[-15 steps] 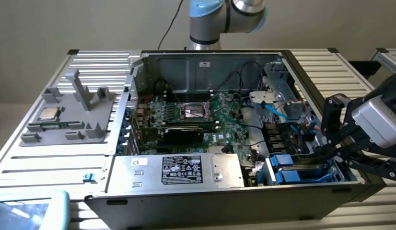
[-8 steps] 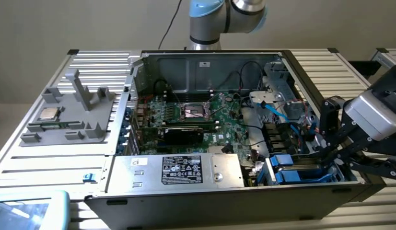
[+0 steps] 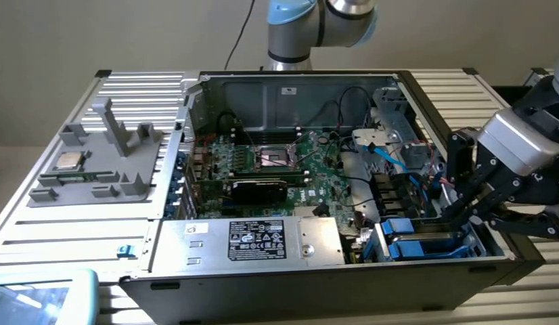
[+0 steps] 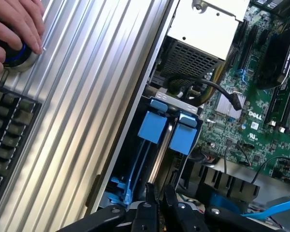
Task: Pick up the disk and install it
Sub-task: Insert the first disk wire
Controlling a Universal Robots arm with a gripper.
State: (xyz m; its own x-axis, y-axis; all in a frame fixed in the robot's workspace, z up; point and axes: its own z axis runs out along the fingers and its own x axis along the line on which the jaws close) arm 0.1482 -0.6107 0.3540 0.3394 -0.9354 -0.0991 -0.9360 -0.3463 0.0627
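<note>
Gripper (image 3: 455, 213): right side of the exterior frame, at mid height. Its black fingers reach down and to the left over the right wall of the computer case (image 3: 261, 298).
Gripper state: narrow. In the wrist view the fingertips (image 4: 149, 189) are drawn almost together with a thin slit between them, and they most likely grip something thin.
Disk (image 4: 152, 127): stands on edge in the drive bay (image 3: 478, 247) at the lower right of the exterior frame, with its bright blue bracket tab facing out of the case.
Neighbour: a second drive (image 4: 183, 138) with the same blue bracket stands just beside the disk in the same bay. I cannot tell which of the two is the task's own.
Disk relative to gripper: apart, not touching. In the exterior view the blue brackets lie just below and to the left of the fingertips. In the wrist view they lie straight ahead of the fingertips, deeper in the bay.
Case interior: green motherboard (image 3: 325, 179) at the centre of the exterior frame, and a silver box (image 3: 203, 237) with a black label at lower centre.
Table (image 3: 72, 230): ribbed metal, under the case.
Left of exterior frame: a grey fixture (image 3: 108, 145) carrying a small square chip (image 3: 68, 161).
Person: a hand (image 4: 12, 21) rests on a round knob (image 4: 17, 57) with a blue ring, beside a dark keyboard (image 4: 9, 130).
</note>
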